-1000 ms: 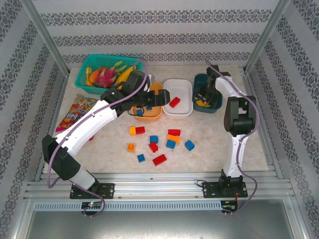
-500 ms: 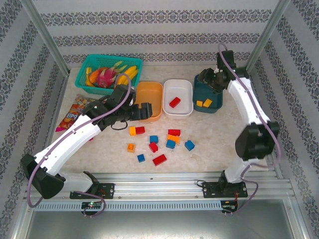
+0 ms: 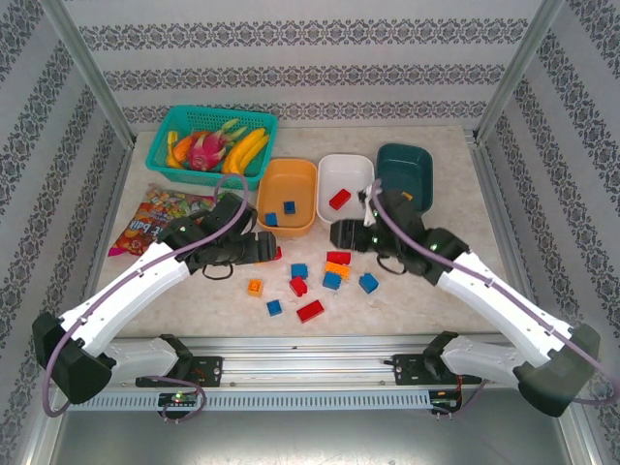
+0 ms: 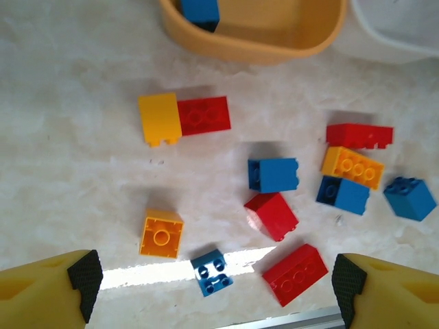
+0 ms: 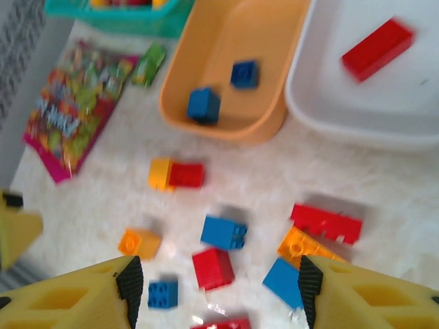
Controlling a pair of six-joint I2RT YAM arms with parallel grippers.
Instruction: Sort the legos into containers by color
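The orange tray (image 3: pixel 291 179) holds two blue bricks (image 5: pixel 204 105). One red brick (image 3: pixel 339 199) lies in the white tray (image 3: pixel 351 170), and a yellow piece shows in the dark teal tray (image 3: pixel 407 165). Several red, blue and orange legos lie loose mid-table, among them a red brick (image 3: pixel 310 311) and a small blue one (image 4: pixel 212 272). My left gripper (image 3: pixel 262 250) (image 4: pixel 214 284) hovers open over the pile's left side, above a joined yellow and red pair (image 4: pixel 182 118). My right gripper (image 3: pixel 344 235) (image 5: pixel 219 291) hangs open over the pile, at the white tray's front edge.
A teal mesh basket (image 3: pixel 215 136) of fruit stands at the back left. A colourful snack bag (image 3: pixel 150 218) lies left of the orange tray. The metal rail (image 3: pixel 310 344) runs along the near table edge, just past the loose bricks.
My left gripper has drawn back from the orange tray to the loose bricks. My right arm has swung from the teal tray down to the pile.
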